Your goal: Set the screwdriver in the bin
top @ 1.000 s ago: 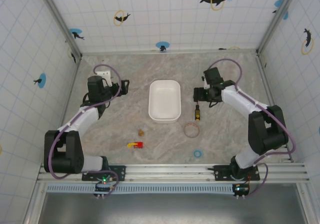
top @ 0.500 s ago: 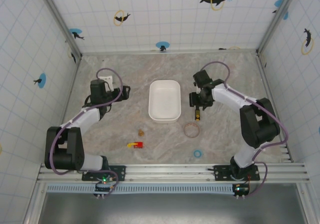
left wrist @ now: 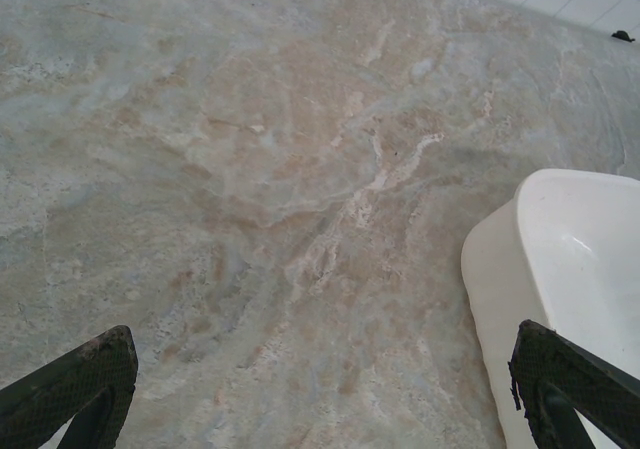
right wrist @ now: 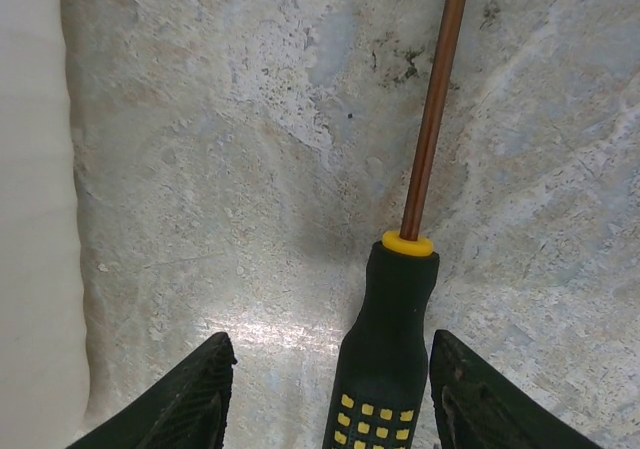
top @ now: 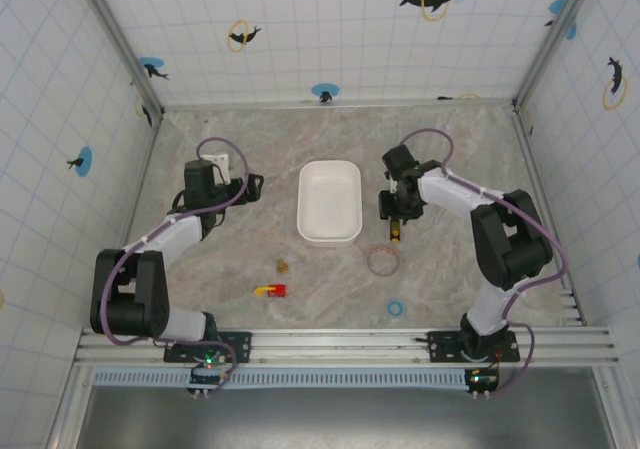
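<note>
The screwdriver [top: 394, 232] lies on the marble table just right of the white bin [top: 328, 202]. In the right wrist view its black handle with yellow dots [right wrist: 385, 354] lies between my fingers, and the thin coppery shaft [right wrist: 430, 139] points away. My right gripper [top: 393, 211] [right wrist: 330, 344] is open, its jaws straddling the handle with gaps on both sides. My left gripper [top: 250, 184] [left wrist: 320, 374] is open over bare table left of the bin, whose rounded corner [left wrist: 570, 269] shows beside the right finger [left wrist: 560, 379].
A tan ring [top: 383, 260] lies just in front of the screwdriver. A small blue ring [top: 396, 308] lies nearer the front edge. A red-and-yellow piece [top: 270, 290] and a small brown bit [top: 284, 265] lie front left of the bin. Tiled walls enclose three sides.
My right gripper has moved left and down over the screwdriver's handle. My left arm has shifted slightly towards the near edge. The screwdriver and bin have not moved.
</note>
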`<state>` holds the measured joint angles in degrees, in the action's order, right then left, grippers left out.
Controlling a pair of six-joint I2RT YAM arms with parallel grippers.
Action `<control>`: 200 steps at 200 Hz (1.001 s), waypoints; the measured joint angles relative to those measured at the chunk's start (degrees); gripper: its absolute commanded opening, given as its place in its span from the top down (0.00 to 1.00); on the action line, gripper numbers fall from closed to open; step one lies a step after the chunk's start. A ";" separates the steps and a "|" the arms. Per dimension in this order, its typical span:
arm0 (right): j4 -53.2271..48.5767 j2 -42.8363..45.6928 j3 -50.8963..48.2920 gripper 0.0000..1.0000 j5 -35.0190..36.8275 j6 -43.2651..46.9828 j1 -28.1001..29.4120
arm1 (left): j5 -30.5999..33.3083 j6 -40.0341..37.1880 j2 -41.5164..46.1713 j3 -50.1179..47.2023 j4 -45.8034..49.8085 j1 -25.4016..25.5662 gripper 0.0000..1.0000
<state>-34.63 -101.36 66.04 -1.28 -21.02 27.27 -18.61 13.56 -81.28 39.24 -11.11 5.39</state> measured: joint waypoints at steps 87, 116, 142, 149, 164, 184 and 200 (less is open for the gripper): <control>-0.44 -2.93 0.00 0.46 0.85 -0.37 0.15 | 0.00 -0.04 0.00 0.00 0.42 0.20 0.02; -0.39 -3.56 0.00 0.52 0.83 -0.52 0.15 | 0.00 -0.15 0.07 0.02 0.63 0.20 0.03; -0.42 -4.17 0.00 0.59 0.85 -0.59 0.13 | 0.07 -0.20 0.26 0.11 1.42 0.20 0.02; -0.37 -4.17 0.00 0.61 0.81 -0.61 0.11 | 0.07 -0.20 0.28 0.13 1.49 0.20 0.02; -0.39 -4.22 -0.02 0.66 0.79 -0.66 0.09 | 0.17 -0.22 0.52 0.13 1.77 0.20 0.02; -0.31 -4.22 -0.09 0.76 0.72 -0.87 -0.04 | 0.20 -0.22 1.20 0.13 1.90 0.20 0.03; -0.20 -4.20 -0.13 0.86 0.11 -1.16 -0.39 | 0.22 -0.22 1.86 0.13 1.92 0.20 0.02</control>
<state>-34.83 -105.56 65.91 -1.17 -22.17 26.87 -18.39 13.34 -79.42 39.38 -9.19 5.58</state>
